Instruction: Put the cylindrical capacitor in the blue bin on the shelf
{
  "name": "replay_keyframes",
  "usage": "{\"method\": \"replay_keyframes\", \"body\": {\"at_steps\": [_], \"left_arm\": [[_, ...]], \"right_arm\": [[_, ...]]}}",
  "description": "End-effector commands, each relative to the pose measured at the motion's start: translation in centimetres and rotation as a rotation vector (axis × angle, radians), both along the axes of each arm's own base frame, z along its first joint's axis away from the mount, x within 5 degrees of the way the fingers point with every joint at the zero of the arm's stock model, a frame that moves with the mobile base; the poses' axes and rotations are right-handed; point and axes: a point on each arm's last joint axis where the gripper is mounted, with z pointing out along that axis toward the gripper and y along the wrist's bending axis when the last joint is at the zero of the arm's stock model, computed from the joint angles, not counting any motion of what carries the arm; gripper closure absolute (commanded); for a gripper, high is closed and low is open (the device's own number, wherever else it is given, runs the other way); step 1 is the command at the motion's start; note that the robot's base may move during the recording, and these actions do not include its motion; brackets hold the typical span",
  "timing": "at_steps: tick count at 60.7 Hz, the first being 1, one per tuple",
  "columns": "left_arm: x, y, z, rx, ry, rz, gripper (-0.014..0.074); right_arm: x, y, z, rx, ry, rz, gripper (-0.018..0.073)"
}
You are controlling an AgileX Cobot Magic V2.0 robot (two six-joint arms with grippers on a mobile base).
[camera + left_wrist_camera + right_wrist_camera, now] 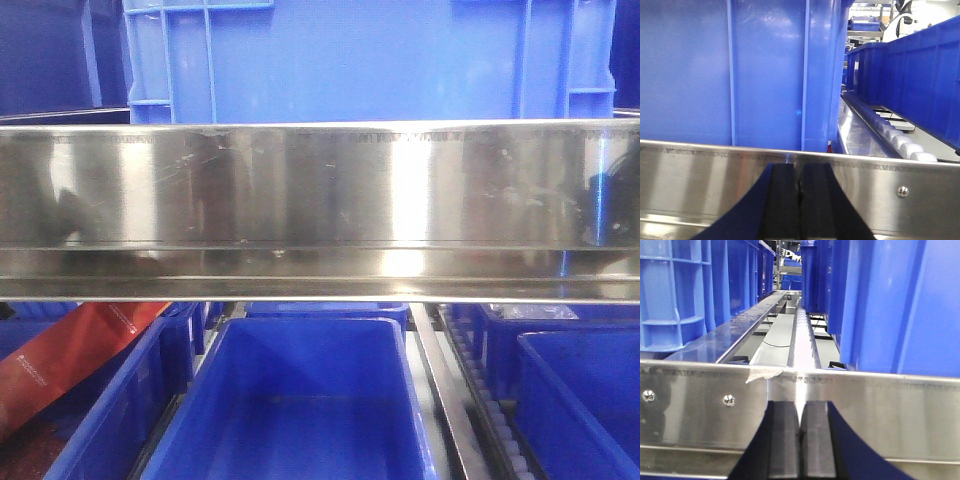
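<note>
Stainless-steel shelf [320, 190] beam fills our front view, with blue plastic bins above and below it.
Our left gripper [800, 200] and right gripper [800, 440] each face a steel beam, their black fingers pressed together with nothing between them. We cannot see the cylindrical capacitor in any view. An open blue bin [300, 400] sits below the beam.

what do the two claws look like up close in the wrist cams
Both look alike. The left claw has two flat, black, rectangular fingers with a matte, rubbery-looking face, on dark blue bases that flare outward toward the bottom. The right claw has the same black fingers and dark blue flare. No cables or markings show.
</note>
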Motion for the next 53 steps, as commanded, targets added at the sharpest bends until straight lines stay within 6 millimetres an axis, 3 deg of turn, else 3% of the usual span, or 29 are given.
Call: {"method": "replay_keyframes", "body": {"at_steps": [1, 53], "left_arm": [[-0.07, 0.01, 0.22, -0.007, -0.022, 0.0, 0.0707], [-0.07, 0.01, 0.22, -0.007, -0.022, 0.0, 0.0707]], "right_arm": [[-0.01, -0.02, 0.07, 0.0, -0.011, -0.003, 0.0721], [-0.01, -0.02, 0.07, 0.0, -0.011, -0.003, 0.0721]]}}
